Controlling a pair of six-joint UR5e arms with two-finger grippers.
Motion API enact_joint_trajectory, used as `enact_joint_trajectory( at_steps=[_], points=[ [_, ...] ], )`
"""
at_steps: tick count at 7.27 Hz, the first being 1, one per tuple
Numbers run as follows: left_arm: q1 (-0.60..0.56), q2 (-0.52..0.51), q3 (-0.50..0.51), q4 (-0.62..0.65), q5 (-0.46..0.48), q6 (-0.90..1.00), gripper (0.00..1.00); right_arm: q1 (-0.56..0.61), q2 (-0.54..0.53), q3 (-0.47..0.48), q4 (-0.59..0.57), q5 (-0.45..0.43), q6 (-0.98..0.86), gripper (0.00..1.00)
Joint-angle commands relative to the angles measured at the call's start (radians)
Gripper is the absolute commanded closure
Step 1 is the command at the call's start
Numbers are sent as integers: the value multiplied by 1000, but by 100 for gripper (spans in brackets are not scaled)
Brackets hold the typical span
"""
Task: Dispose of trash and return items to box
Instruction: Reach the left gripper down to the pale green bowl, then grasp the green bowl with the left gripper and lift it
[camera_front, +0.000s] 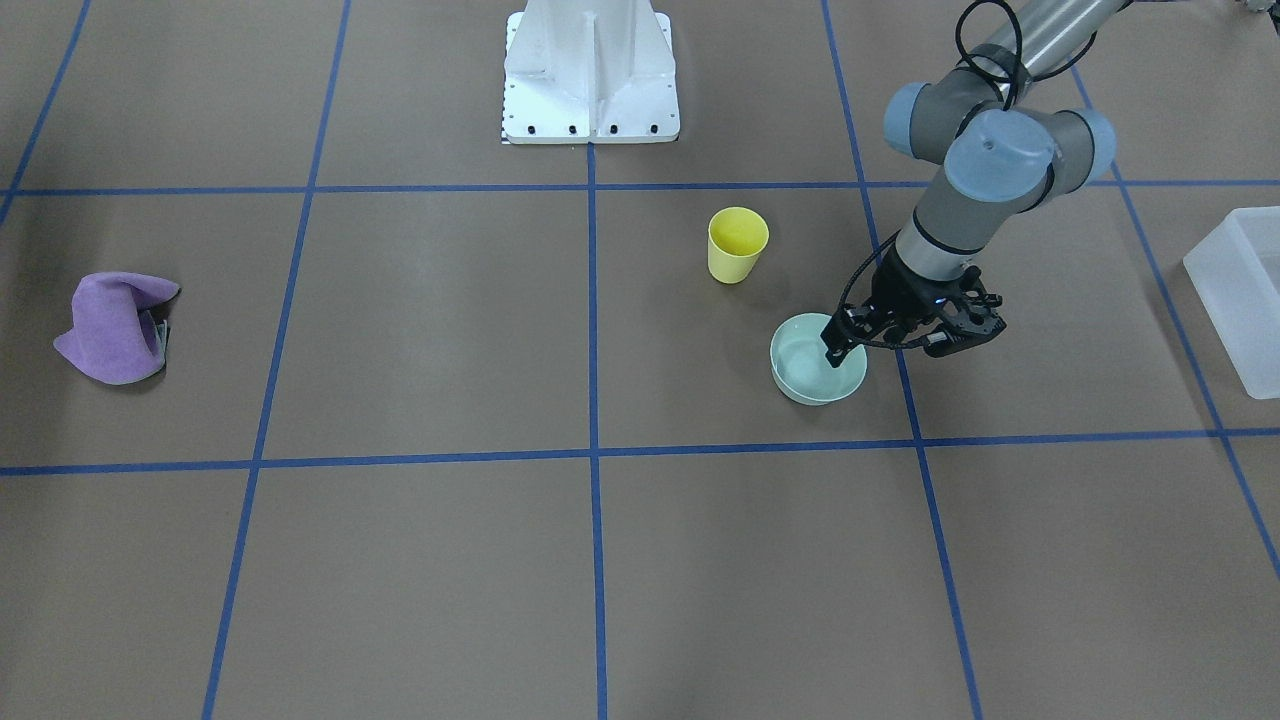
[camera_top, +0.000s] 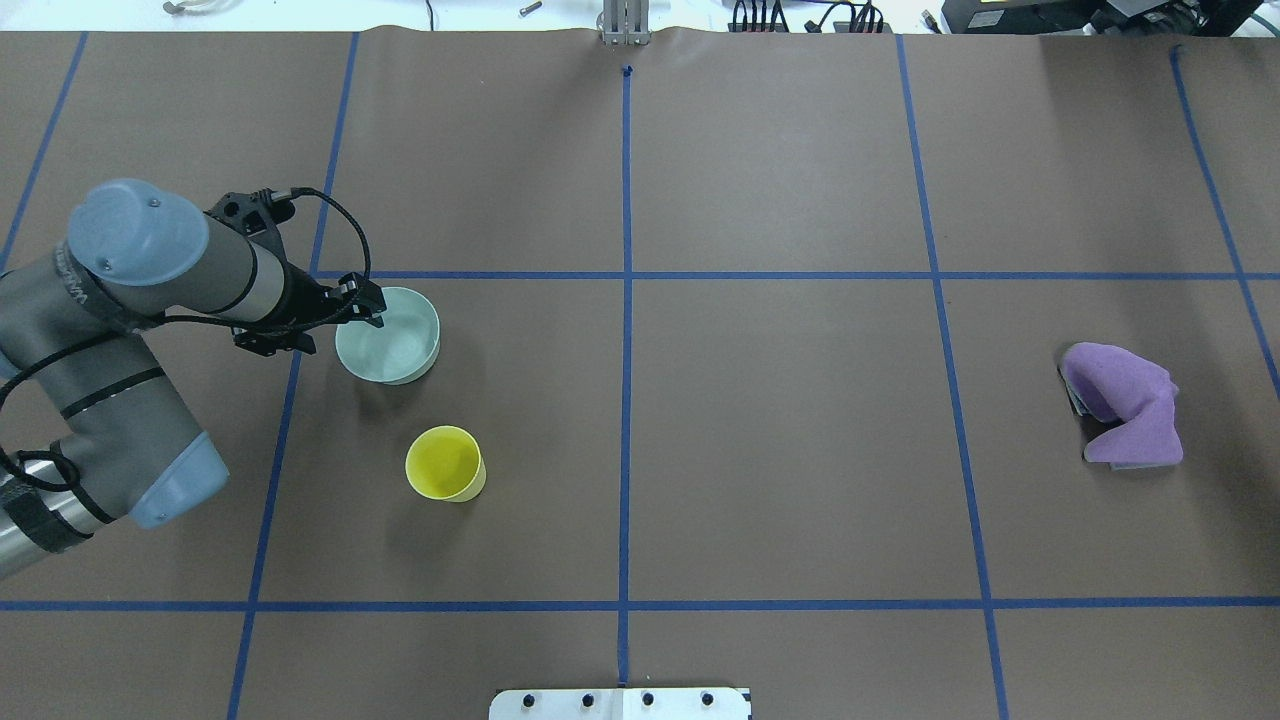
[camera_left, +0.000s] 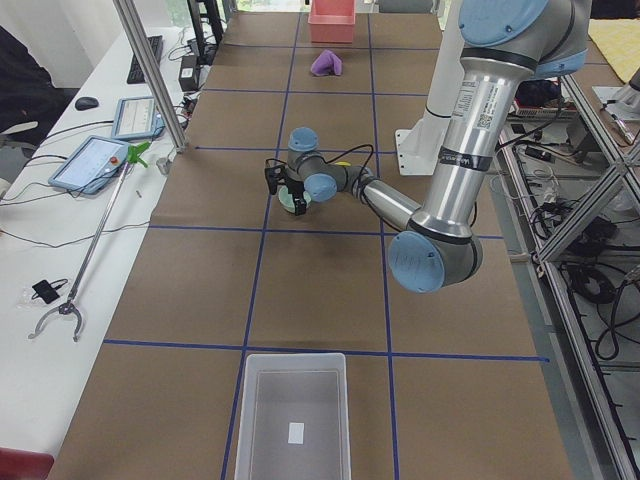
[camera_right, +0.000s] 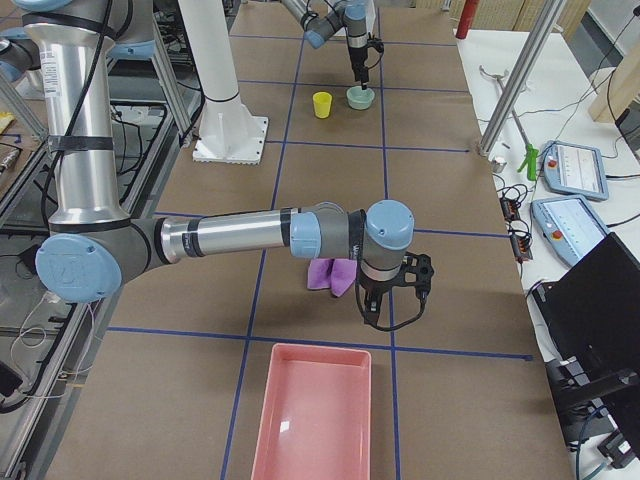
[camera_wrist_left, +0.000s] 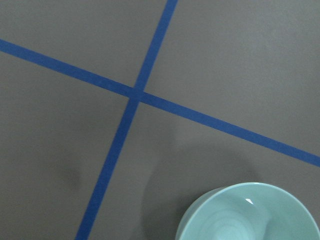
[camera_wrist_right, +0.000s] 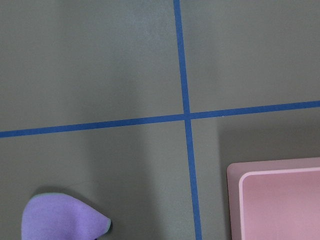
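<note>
My left hand (camera_front: 835, 355) dips onto the arm-side rim of the mint-green bowl (camera_front: 805, 375). The bowl sits on the tabletop (camera_front: 450, 330) near the yellow cup (camera_front: 738, 245), and a rim grip should carry it to the frosted box (camera_front: 1240, 300), well apart. I cannot tell whether the fingers are pinching. My right hand (camera_right: 375, 315) hangs beside the purple cloth (camera_right: 322, 278), its state unclear.

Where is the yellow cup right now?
In the overhead view, the yellow cup stands upright on the left side of the table. It is a little nearer the robot than the green bowl and does not touch it.
</note>
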Motion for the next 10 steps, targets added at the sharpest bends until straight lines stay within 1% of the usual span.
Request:
enact_joint_trajectory(
  at_steps=[1, 2, 3, 4, 5, 6, 7, 8, 9, 10],
  points=[
    [26, -7, 14, -1, 0, 2, 45, -8, 2, 0, -1, 11, 11, 0],
    [26, 2, 12, 1, -5, 3, 84, -8, 2, 2, -1, 17, 11, 0],
    [23, 7, 2, 2, -8, 3, 100, -8, 1, 3, -1, 23, 11, 0],
    [12, 11, -27, 11, -41, 2, 100, -10, 1, 3, -1, 38, 11, 0],
    [-13, 48, -90, 21, -111, 0, 100, -10, 1, 5, -1, 55, 10, 0],
    [-90, 74, -130, 21, -206, 2, 100, -16, 1, 5, 2, 59, 10, 0],
    [-194, 95, -151, 19, -318, 9, 100, -22, 1, 9, 4, 60, 11, 0],
    [-293, 105, -156, 19, -418, 66, 100, -25, 1, 17, 5, 72, 13, 0],
    [-408, 159, -156, 19, -469, 169, 100, -30, 1, 35, 4, 74, 19, 0],
    [-531, 242, -143, 22, -507, 369, 100, -50, 1, 52, 5, 74, 38, 0]
  ],
)
